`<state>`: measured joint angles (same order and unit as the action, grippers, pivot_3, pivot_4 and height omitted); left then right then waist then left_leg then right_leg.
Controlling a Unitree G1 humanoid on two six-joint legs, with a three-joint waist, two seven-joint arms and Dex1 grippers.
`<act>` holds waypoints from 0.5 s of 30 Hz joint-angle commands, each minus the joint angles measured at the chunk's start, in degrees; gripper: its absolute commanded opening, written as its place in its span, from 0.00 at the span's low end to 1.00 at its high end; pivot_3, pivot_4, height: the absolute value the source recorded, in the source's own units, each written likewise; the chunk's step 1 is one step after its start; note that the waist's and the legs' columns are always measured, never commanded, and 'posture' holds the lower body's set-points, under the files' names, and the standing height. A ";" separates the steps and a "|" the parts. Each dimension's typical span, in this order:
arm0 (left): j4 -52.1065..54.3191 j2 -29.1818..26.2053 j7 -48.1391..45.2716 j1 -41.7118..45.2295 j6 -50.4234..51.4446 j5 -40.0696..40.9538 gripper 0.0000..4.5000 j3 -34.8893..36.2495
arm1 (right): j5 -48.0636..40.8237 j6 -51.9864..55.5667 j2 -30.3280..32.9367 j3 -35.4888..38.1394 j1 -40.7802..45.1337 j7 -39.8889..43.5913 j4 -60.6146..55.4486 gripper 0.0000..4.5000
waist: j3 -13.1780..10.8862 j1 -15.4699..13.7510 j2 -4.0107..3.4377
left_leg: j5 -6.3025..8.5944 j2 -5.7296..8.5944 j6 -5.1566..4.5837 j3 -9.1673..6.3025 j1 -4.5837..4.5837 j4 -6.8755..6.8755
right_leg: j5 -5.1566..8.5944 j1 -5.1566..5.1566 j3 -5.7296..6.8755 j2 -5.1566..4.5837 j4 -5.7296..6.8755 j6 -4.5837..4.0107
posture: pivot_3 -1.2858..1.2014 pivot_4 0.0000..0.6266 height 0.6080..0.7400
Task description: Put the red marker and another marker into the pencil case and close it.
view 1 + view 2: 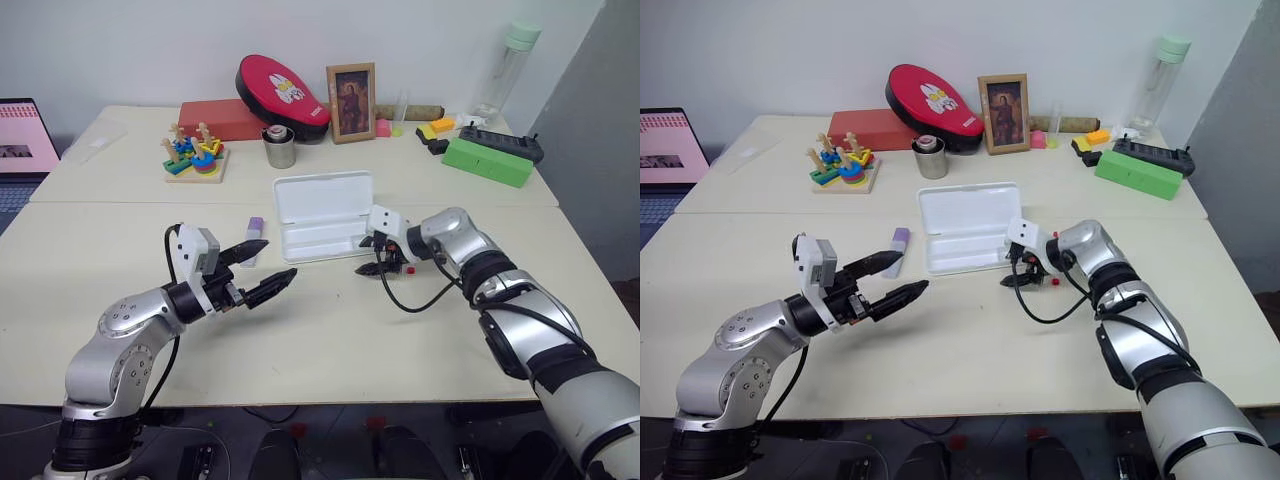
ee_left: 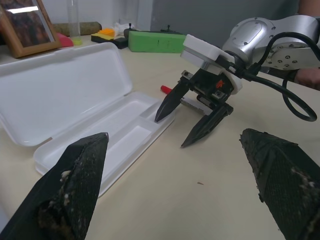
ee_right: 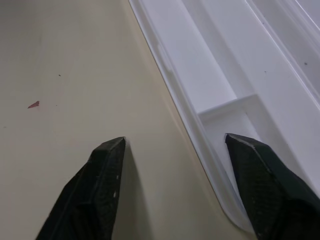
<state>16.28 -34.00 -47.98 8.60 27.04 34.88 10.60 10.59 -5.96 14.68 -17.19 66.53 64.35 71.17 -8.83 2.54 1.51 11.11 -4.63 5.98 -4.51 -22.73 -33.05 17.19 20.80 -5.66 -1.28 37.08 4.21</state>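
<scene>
Red marker [image 2: 165,89] on tabletop beside open pencil case [image 1: 322,228] – right gripper [image 2: 186,125] over case rim, fingers apart, nothing held. Left gripper [image 1: 262,268] open, empty. Next – move over marker, close on it.

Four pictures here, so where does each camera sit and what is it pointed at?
Left eye, right eye: on the head, looking forward and down over the table; both arms show.
Left wrist: along the left gripper, toward the open pencil case and the right gripper.
Right wrist: along the right gripper's fingertips, down at the case's rim and the tabletop.
Shared: the pencil case appears in all.
</scene>
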 commanded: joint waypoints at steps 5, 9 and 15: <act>3.60 -0.40 1.33 -0.35 -0.71 0.58 1.00 1.40 | 1.82 -1.57 -0.56 0.87 2.44 -1.50 1.29 0.27 | 0.00 0.06 0.00 | 0.00 0.00 0.00 0.00 0.00 0.00 | 0.00 0.00 0.00 0.00 0.00 0.00 | 0.52 0.24 1.00; 4.48 -0.22 1.97 -1.08 -0.79 0.56 1.00 1.49 | 2.22 -1.81 -0.77 1.06 2.74 -1.93 1.74 0.08 | 0.00 0.35 -0.01 | 0.00 0.00 0.00 0.00 0.00 0.01 | 0.00 0.00 0.00 0.00 0.00 0.00 | 0.52 0.24 1.00; 5.46 -0.32 2.90 -2.45 -0.85 0.77 1.00 2.22 | 2.08 -3.21 -0.66 1.41 3.01 -1.23 1.52 0.01 | -0.01 0.50 -0.01 | 0.00 0.00 0.00 -0.01 0.00 0.01 | 0.00 0.00 -0.01 0.00 0.01 0.00 | 0.52 0.24 1.00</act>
<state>19.62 -34.00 -45.51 6.45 27.03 34.92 11.32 12.80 -7.65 13.60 -16.86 68.09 62.59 73.02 -8.83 3.03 1.49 11.11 -4.63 5.98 -4.52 -22.72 -33.04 17.19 20.79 -5.66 -1.28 37.08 4.21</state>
